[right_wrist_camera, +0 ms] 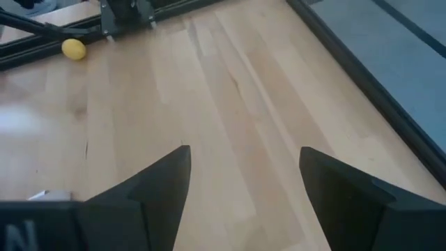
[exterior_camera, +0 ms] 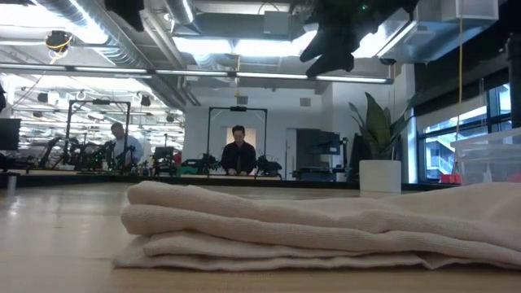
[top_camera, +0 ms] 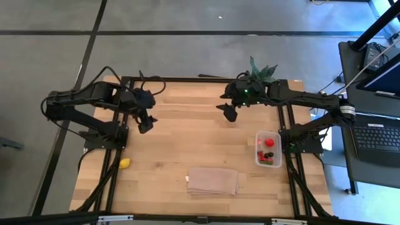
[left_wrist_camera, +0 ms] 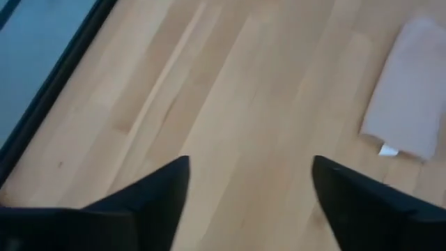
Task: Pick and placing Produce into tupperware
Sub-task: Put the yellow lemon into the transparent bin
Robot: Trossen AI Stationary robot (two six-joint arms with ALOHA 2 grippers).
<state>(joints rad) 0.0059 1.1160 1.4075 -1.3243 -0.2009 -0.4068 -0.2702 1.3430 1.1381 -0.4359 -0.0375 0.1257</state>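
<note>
The clear tupperware (top_camera: 268,149) sits near the table's right edge with several red and dark produce pieces (top_camera: 269,142) inside. One yellow piece (top_camera: 125,163) lies on the wood by the left frame rail, also seen far off in the right wrist view as a yellow piece (right_wrist_camera: 73,48). My left gripper (top_camera: 146,123) hovers open above the table's left half. My right gripper (top_camera: 230,112) hovers open above the far middle, holding nothing. In the wrist views the left gripper (left_wrist_camera: 249,183) and the right gripper (right_wrist_camera: 244,174) show bare wood between their fingers.
A folded tan cloth (top_camera: 214,180) lies near the near edge, filling the low view as a cloth (exterior_camera: 309,226). A green plant in a white pot (top_camera: 262,70) stands at the far right. Black frame rails (top_camera: 115,169) run along both sides. A laptop (top_camera: 378,134) sits off the table's right.
</note>
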